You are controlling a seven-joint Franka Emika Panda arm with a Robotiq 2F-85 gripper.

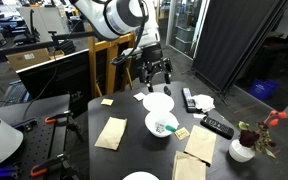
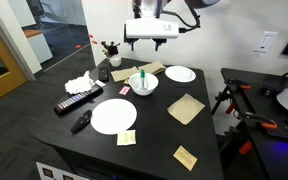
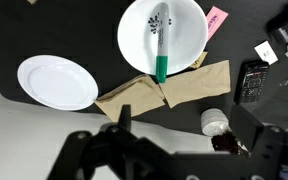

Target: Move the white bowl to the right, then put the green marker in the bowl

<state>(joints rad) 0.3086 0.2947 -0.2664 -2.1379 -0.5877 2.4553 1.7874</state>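
Observation:
The white bowl point(image 3: 134, 30) sits on the black table and also shows in both exterior views point(image 1: 153, 119) point(image 2: 150, 88). The green marker point(image 3: 161, 45) lies in the bowl, with its green end leaning over the rim. It also shows in both exterior views point(image 1: 165, 127) point(image 2: 142, 78). My gripper point(image 3: 184, 130) is open and empty, raised well above the table behind the bowl. It also shows in both exterior views point(image 1: 154, 70) point(image 2: 151, 40).
A plain white plate point(image 3: 57, 81) lies beside the bowl and a larger plate point(image 2: 113, 115) lies near the front. Brown napkins point(image 3: 159, 88), black remotes point(image 3: 249, 80) point(image 2: 77, 100), a pink note point(image 3: 216, 18) and a small flower vase point(image 1: 243, 150) are on the table.

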